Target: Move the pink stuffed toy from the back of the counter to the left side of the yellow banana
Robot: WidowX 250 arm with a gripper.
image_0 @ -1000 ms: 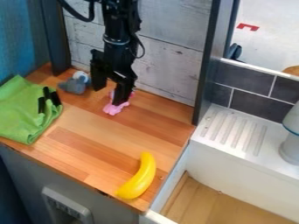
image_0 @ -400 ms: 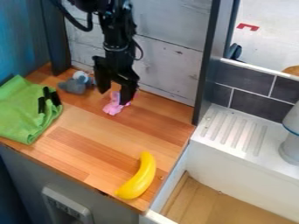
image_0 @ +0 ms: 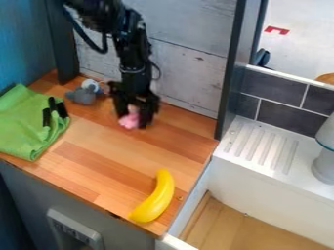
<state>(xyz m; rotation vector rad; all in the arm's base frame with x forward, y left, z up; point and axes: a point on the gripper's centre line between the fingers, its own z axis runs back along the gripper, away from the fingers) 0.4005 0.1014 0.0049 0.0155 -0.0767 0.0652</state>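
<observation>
Gripper (image_0: pixel 134 120), black, hangs over the back part of the wooden counter (image_0: pixel 98 158), its 2 fingers apart with a pink toy (image_0: pixel 130 120) between them. The toy sits low, on the counter or close to it (whether either finger presses on it, I cannot tell). The arm (image_0: pixel 134 61) comes down from the top edge, in front of the whitewashed plank wall (image_0: pixel 186 73).

To the left of the gripper in the view, near the wall, lies a small grey toy (image_0: pixel 79 96) with a white and blue part. Farther left, a crumpled green cloth (image_0: pixel 27 129) is spread at the counter's left side, with 3 dark strips (image_0: pixel 46 117) on it. A yellow banana (image_0: pixel 154 200) lies near the front right corner, well apart from the gripper.

Right of the counter is a white sink (image_0: pixel 261 188) with a ridged ledge (image_0: pixel 258 146). A pale vessel (image_0: pixel 324 161) stands on that ledge at the view's right edge, below dark grey tiles (image_0: pixel 283 118). A dark upright post (image_0: pixel 231 73) rises at the counter's back right corner.
</observation>
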